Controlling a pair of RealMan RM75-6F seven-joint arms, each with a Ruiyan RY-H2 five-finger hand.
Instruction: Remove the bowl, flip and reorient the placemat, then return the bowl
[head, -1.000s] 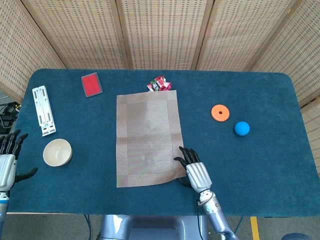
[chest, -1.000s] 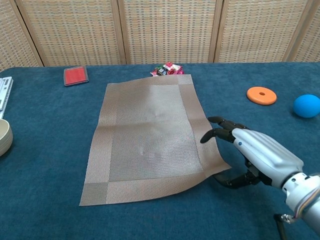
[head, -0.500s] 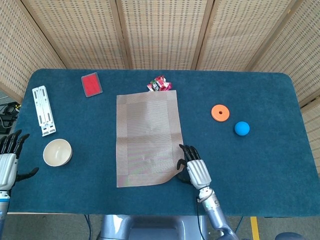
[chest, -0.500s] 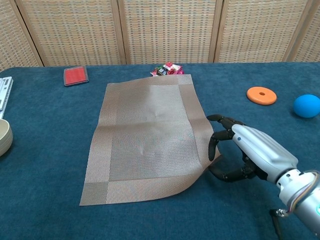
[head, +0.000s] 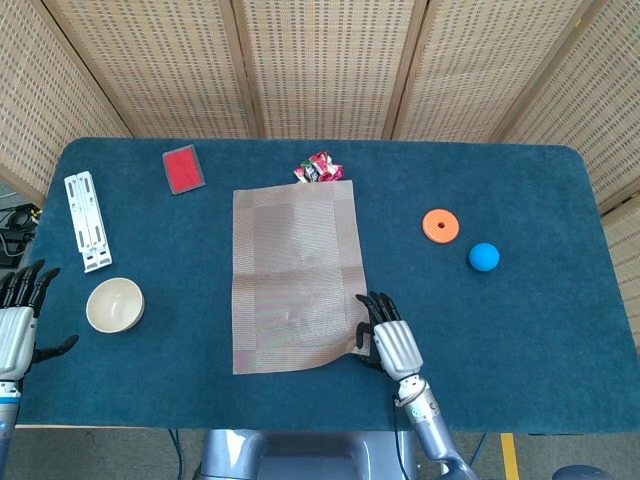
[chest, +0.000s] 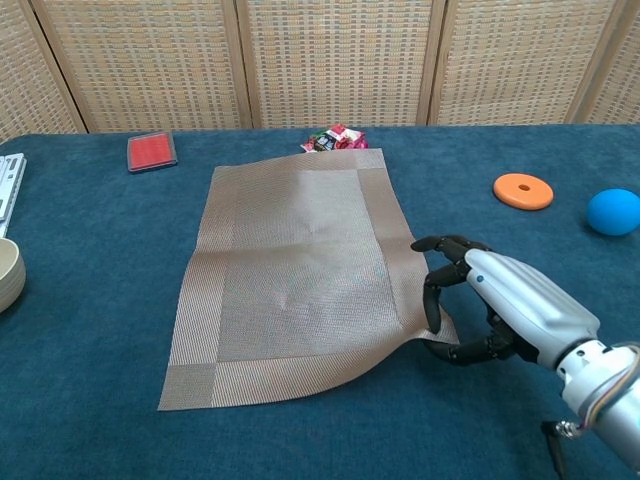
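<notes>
Right hand (chest: 478, 310) now pinches the placemat (chest: 295, 265) corner, which was already bent up one second ago.
The bowl (head: 114, 304) stands aside; left hand (head: 18, 322) released; the flip can start.

The grey-brown rectangular placemat (chest: 295, 275) looked like a finely ribbed, matt woven sheet, and it lay on a surface (head: 520, 330) covered in dark blue, felt-like matt cloth. The right robot hand (chest: 490, 305) had a smooth, silvery plastic-looking back with glossy black fingers (chest: 432, 300), while the small cream bowl (head: 114, 304) looked smooth and faintly glossy.
</notes>
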